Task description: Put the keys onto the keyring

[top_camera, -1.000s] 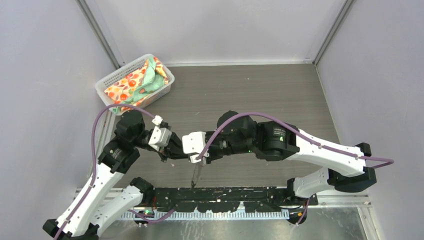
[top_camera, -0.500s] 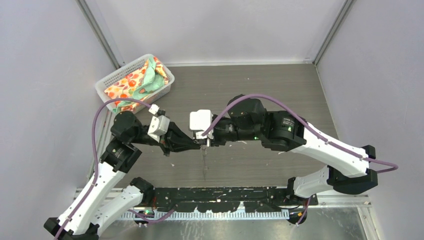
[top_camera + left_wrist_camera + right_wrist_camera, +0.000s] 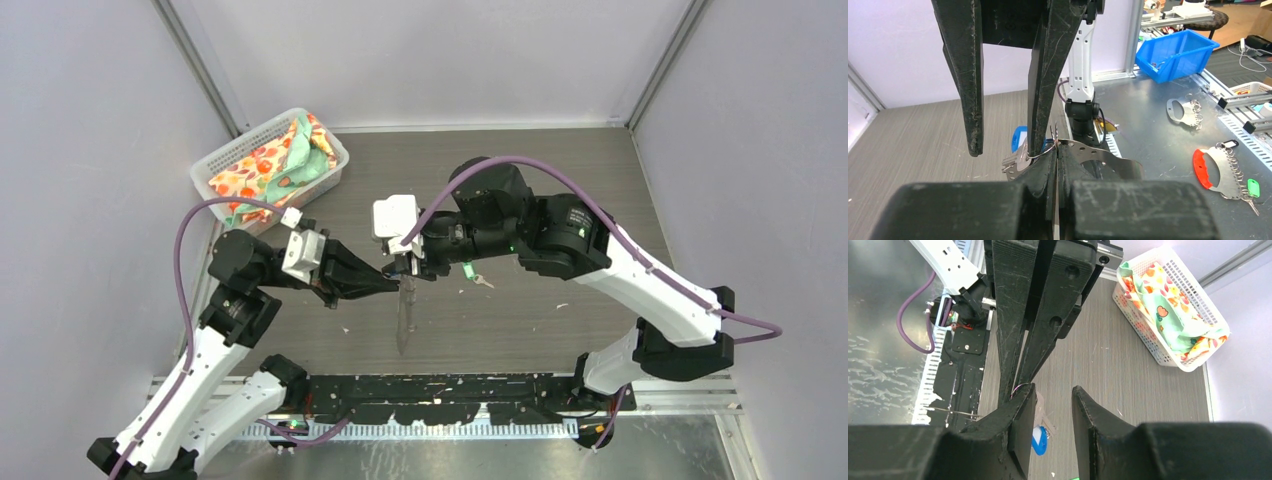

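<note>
One blue key (image 3: 1019,137) seems threaded; left gripper (image 3: 1056,157) clamps keyring (image 3: 403,318), right gripper (image 3: 1053,390) fingers apart; next I fetch green key (image 3: 467,270), three o'clock.

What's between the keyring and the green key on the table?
Just bare table, seen in the top view; the green key lies right of the hanging keyring.

Soft, even light from above fills the overhead view, and shadows on the table (image 3: 600,180) are faint. Glare streaks the metal strip (image 3: 700,450) at the bottom edge. Both wrist views blur the near gripper bodies, while the backgrounds stay sharp.
</note>
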Motion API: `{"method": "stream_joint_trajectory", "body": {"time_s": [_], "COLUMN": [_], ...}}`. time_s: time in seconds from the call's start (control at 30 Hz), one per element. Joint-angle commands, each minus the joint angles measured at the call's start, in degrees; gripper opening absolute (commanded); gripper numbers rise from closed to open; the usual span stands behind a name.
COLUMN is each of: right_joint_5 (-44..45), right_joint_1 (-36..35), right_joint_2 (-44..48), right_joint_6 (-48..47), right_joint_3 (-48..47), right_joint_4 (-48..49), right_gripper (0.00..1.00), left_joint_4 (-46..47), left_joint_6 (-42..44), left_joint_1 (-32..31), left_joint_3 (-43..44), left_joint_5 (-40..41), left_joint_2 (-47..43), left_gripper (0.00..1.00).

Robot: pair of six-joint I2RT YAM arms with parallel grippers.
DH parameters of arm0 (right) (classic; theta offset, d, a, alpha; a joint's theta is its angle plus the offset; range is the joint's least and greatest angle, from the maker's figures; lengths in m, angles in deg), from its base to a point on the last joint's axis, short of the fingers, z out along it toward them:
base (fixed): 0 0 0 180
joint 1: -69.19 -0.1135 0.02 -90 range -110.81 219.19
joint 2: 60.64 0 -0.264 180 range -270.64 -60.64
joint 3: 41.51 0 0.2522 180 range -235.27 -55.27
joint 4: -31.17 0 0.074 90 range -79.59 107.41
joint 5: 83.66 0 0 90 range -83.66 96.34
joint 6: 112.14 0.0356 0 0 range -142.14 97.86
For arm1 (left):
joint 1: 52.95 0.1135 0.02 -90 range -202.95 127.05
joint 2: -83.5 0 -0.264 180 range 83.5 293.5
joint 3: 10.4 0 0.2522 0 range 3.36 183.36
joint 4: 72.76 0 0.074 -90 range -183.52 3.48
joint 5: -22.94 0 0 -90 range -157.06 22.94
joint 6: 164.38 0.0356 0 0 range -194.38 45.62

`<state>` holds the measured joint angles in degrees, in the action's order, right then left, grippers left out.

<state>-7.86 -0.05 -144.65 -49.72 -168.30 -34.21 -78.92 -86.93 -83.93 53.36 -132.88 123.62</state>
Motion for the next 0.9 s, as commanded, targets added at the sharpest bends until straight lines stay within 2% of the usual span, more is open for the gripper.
{"method": "stream_joint_trajectory", "body": {"time_s": [0.0, 0.27, 0.57, 0.7, 0.87], "right_joint_5": [-2.15, -0.41, 3.96, 4.22, 3.47], "right_joint_1": [0.17, 0.24, 0.59, 0.69, 0.7], "right_joint_2": [-3.41, -6.58, -9.38, -11.38, -11.68], "right_joint_6": [-0.98, -2.83, -4.59, -3.37, -2.93], "right_joint_3": [-4.47, -11.83, -18.65, -24.15, -25.53], "right_joint_4": [-3.41, -12.31, -17.15, -21.13, -22.37], "right_gripper": [0.39, 0.52, 0.6, 0.68, 0.65], "left_joint_4": [8.34, 11.47, 14.66, 15.87, 18.67], "left_joint_6": [-1.59, -1.57, -3.33, -3.68, -3.94], "left_joint_1": [-0.39, -0.39, -0.37, -0.39, -0.39], "left_joint_3": [0.37, -0.32, -1.16, -1.92, -3.21], "left_joint_5": [0.79, 6.7, 8.39, 9.55, 9.77], "left_joint_2": [-1.45, -3.01, -4.04, -4.8, -5.38], "left_gripper": [0.0, 0.0, 0.0, 0.0, 0.0]}}
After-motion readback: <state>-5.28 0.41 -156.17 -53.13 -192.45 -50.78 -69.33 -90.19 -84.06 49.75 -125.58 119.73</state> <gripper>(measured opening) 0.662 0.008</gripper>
